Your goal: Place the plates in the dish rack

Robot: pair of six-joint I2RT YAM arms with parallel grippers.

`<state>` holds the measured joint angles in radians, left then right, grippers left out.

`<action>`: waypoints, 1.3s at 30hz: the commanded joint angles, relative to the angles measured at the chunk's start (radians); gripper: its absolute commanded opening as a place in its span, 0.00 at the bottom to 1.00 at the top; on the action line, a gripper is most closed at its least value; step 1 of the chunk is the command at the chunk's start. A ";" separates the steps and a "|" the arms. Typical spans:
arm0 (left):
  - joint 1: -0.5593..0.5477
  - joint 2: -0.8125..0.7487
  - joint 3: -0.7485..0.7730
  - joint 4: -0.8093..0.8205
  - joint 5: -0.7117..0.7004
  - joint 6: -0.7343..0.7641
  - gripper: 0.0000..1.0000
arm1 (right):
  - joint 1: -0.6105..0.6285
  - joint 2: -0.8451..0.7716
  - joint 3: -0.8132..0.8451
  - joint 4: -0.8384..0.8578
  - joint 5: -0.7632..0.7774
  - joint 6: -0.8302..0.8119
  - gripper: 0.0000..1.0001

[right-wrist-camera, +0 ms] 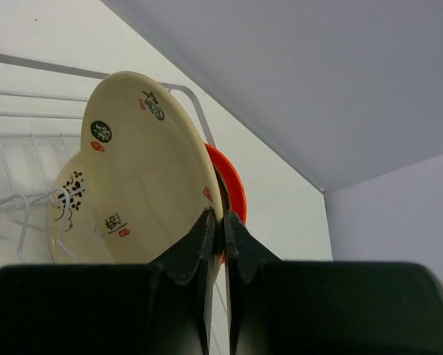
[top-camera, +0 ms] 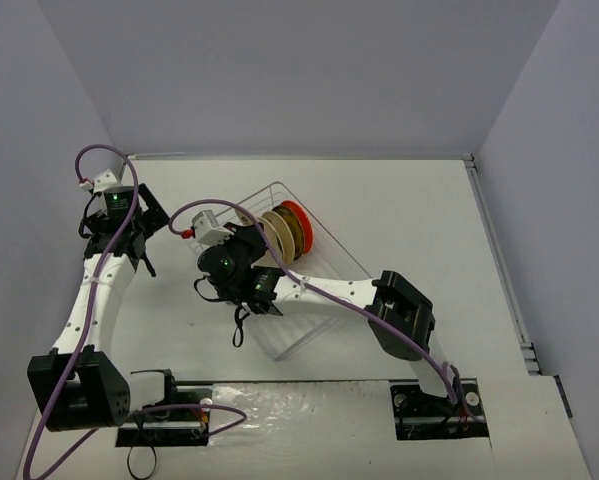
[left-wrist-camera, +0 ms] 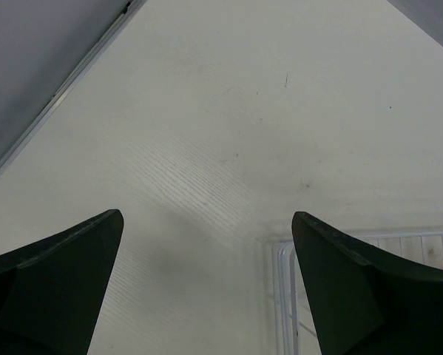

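The white-wire dish rack (top-camera: 314, 300) lies slantwise mid-table. Several plates stand upright in a tight row at its far end, cream ones (top-camera: 272, 233) nearest my right gripper and the orange-red plate (top-camera: 299, 224) at the far end. My right gripper (top-camera: 262, 252) is shut on the rim of a cream plate (right-wrist-camera: 147, 170) with small dark marks, held upright in the rack. Another cream plate (right-wrist-camera: 67, 222) stands to its left, and the orange-red plate (right-wrist-camera: 234, 188) stands just behind it. The right gripper (right-wrist-camera: 221, 219) pinches the rim between its jaws. My left gripper (top-camera: 139, 215) is open and empty over bare table.
Grey walls enclose the table on the left, back and right. In the left wrist view the open left gripper (left-wrist-camera: 208, 216) hangs above the white tabletop, with a corner of the dish rack (left-wrist-camera: 280, 255) at lower right. The rack's near half holds no plates.
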<state>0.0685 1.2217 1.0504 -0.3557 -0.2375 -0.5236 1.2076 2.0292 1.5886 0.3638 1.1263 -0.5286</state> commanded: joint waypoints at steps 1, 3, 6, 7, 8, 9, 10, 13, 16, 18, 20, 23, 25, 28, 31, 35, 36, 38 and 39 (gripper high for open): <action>0.004 -0.034 0.013 0.031 -0.018 0.013 0.97 | -0.002 -0.004 0.064 0.011 0.020 0.055 0.00; 0.004 -0.034 0.013 0.032 -0.019 0.011 0.97 | -0.002 0.000 0.075 -0.028 -0.001 0.095 0.00; 0.005 -0.033 0.011 0.032 -0.020 0.013 0.97 | -0.003 0.012 0.077 -0.044 -0.022 0.117 0.00; 0.004 -0.033 0.010 0.032 -0.020 0.013 0.97 | -0.003 0.015 0.080 -0.045 -0.023 0.122 0.00; 0.005 -0.034 0.010 0.032 -0.020 0.013 0.97 | -0.005 0.020 0.080 -0.050 -0.023 0.128 0.00; 0.004 -0.034 0.008 0.036 -0.016 0.014 0.97 | -0.006 0.027 0.080 -0.061 -0.029 0.142 0.00; 0.004 -0.036 0.004 0.043 -0.009 0.016 0.97 | -0.009 0.033 0.082 -0.070 -0.034 0.154 0.00; 0.004 -0.042 -0.004 0.053 0.002 0.018 0.97 | -0.015 0.049 0.092 -0.102 -0.044 0.194 0.00; 0.005 -0.044 -0.004 0.050 -0.004 0.019 0.97 | -0.026 0.061 0.098 -0.130 -0.043 0.232 0.00; 0.004 -0.044 -0.004 0.050 -0.006 0.019 0.97 | -0.031 0.071 0.097 -0.135 -0.043 0.251 0.00; 0.004 -0.043 -0.004 0.050 -0.004 0.019 0.97 | -0.036 0.077 0.099 -0.145 -0.044 0.269 0.00; 0.005 -0.039 -0.004 0.050 -0.004 0.019 0.97 | -0.041 0.081 0.097 -0.158 -0.042 0.309 0.01; 0.004 -0.040 -0.002 0.048 -0.009 0.020 0.97 | -0.043 0.080 0.099 -0.181 -0.059 0.347 0.07; 0.005 -0.038 -0.005 0.053 -0.015 0.016 0.97 | -0.047 0.071 0.102 -0.217 -0.117 0.387 0.22; 0.004 -0.036 -0.004 0.051 -0.030 0.006 0.97 | -0.051 0.061 0.104 -0.237 -0.159 0.410 0.38; 0.004 -0.039 -0.005 0.048 -0.030 0.005 0.97 | -0.049 0.027 0.113 -0.256 -0.219 0.423 0.57; 0.004 -0.041 -0.004 0.047 -0.029 0.005 0.97 | -0.050 0.014 0.113 -0.256 -0.234 0.424 0.61; 0.004 -0.044 -0.006 0.047 -0.029 0.005 0.97 | -0.051 -0.023 0.116 -0.256 -0.258 0.419 0.70; 0.004 -0.046 -0.006 0.047 -0.028 0.005 0.97 | -0.054 -0.037 0.119 -0.252 -0.267 0.414 0.75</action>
<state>0.0685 1.2174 1.0259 -0.3483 -0.2449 -0.5232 1.1645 2.1334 1.6482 0.0845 0.9023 -0.1408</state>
